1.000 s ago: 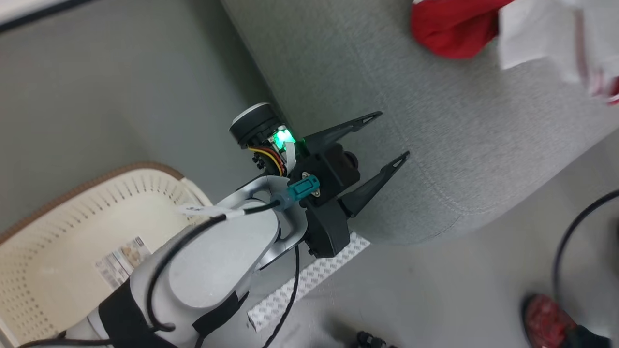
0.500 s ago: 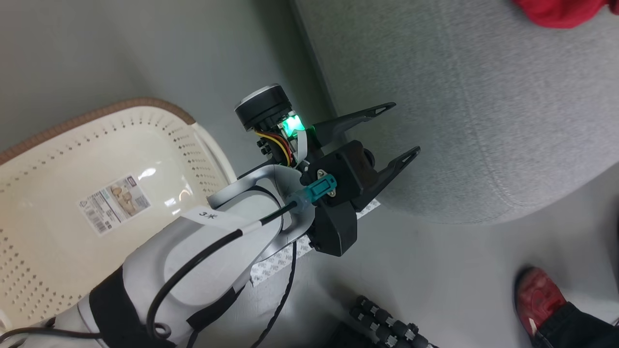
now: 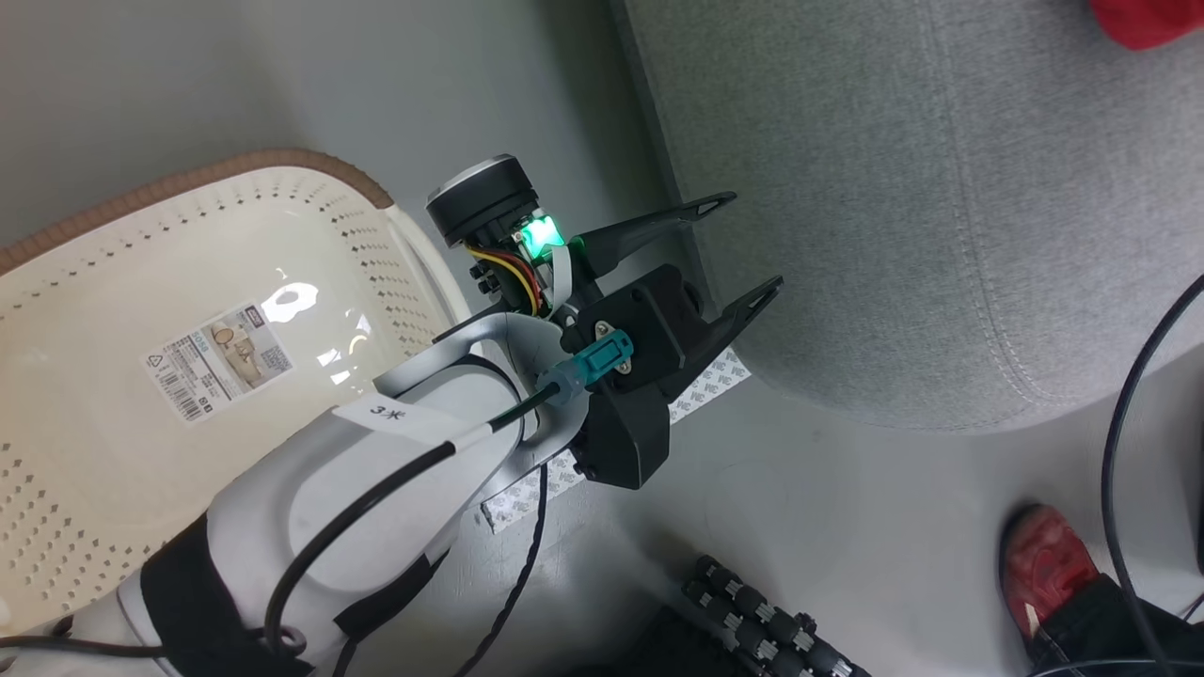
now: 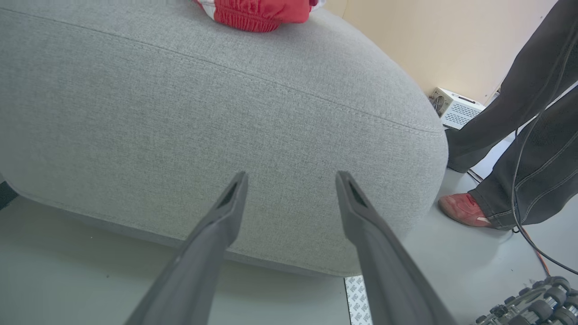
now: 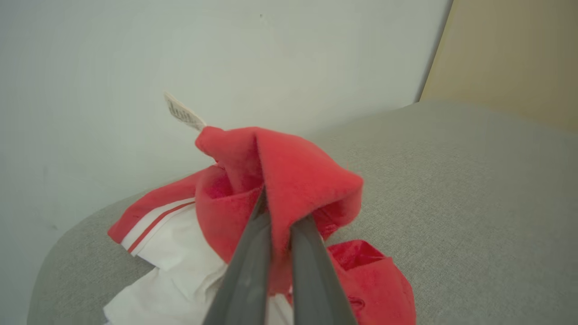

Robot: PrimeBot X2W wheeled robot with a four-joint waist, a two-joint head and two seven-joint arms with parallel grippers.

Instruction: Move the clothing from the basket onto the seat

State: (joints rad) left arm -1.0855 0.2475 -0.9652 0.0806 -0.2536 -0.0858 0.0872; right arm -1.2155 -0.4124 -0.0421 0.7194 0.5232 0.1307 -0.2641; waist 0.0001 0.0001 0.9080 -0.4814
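My left gripper (image 3: 750,243) is open and holds nothing, its tips over the floor at the near corner of the grey seat (image 3: 941,235). In the left wrist view the left gripper (image 4: 291,177) points at the seat's rounded side (image 4: 226,113), with red clothing (image 4: 257,11) on top. A corner of the clothing (image 3: 1143,19) shows at the head view's top right. My right gripper (image 5: 277,216) is shut on a fold of red clothing (image 5: 289,176), lifted above the seat (image 5: 451,203); its white striped panel (image 5: 171,234) hangs below. The cream basket (image 3: 188,183) lies at left; its visible inside holds a label sticker.
A person stands right of the seat: a red shoe (image 3: 1049,564) and dark trouser legs (image 4: 533,135). A black cable (image 3: 1124,423) crosses the floor. A white patterned strip (image 3: 705,390) lies by the seat's corner, a black ribbed part (image 3: 762,621) at the bottom edge, a white box (image 4: 456,113) by the wall.
The head camera has swung: more of the basket shows and the clothing has slid to the top right corner. My left gripper stays open by the seat's corner.
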